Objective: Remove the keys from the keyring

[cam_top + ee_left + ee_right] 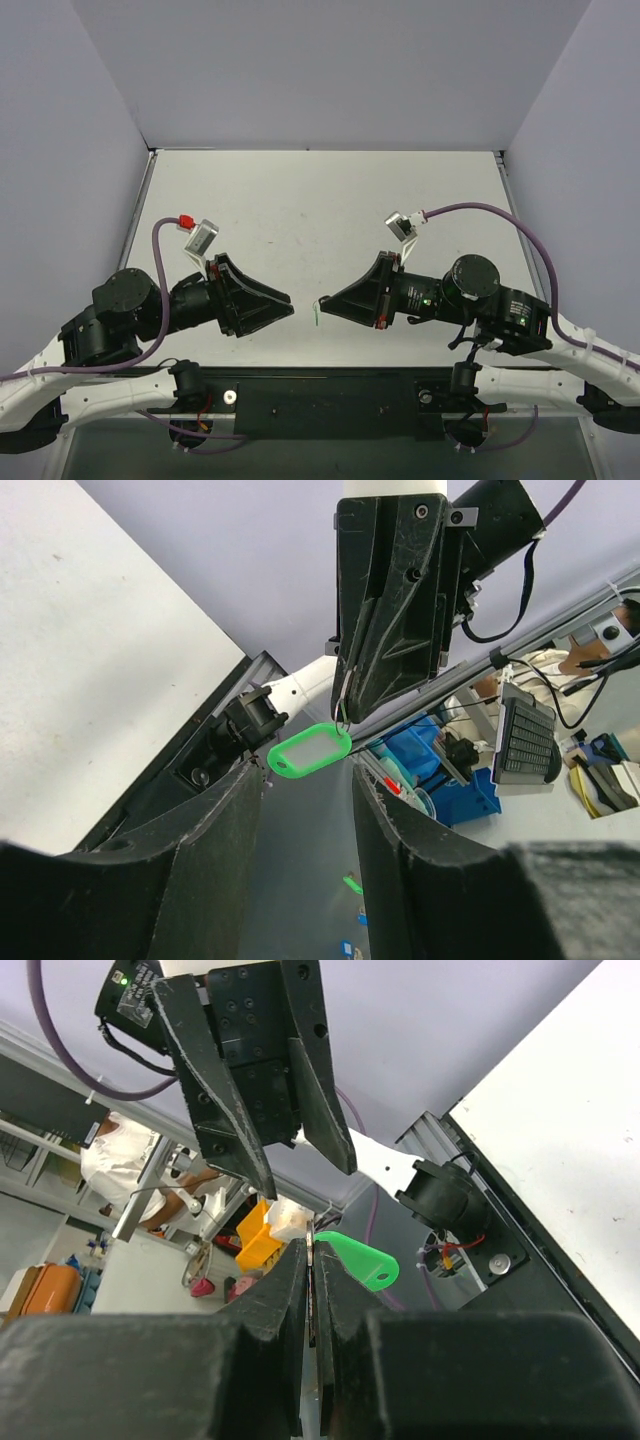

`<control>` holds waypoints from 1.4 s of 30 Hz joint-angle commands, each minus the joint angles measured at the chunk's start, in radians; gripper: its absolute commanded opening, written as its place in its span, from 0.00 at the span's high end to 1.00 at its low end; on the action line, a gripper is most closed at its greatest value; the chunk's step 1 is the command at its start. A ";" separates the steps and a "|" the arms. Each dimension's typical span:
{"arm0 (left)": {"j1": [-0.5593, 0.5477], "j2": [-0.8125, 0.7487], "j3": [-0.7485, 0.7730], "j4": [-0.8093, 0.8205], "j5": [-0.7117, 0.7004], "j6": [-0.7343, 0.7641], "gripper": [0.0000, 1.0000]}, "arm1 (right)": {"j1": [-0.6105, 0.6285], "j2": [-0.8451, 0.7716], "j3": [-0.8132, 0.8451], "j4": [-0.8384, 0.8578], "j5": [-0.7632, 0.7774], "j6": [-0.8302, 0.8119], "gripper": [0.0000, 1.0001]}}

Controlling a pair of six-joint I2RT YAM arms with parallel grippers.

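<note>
My right tool [345, 692], pinched on the keys [342, 711] above the dangling keyring [310, 751], waits while my spread left tool [307, 785] must close on that keyring.

Over the near part of the white table [330, 200], my left gripper [288, 309] and my right gripper [326, 302] point at each other, tips just apart; the green keyring [316, 316] hangs edge-on from the right one's closed tips; a purple cable [480, 208] loops behind each wrist.
</note>
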 commanded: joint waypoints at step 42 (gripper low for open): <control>-0.003 0.156 0.027 0.225 0.168 -0.022 0.67 | 0.025 -0.055 -0.003 -0.005 0.007 -0.020 1.00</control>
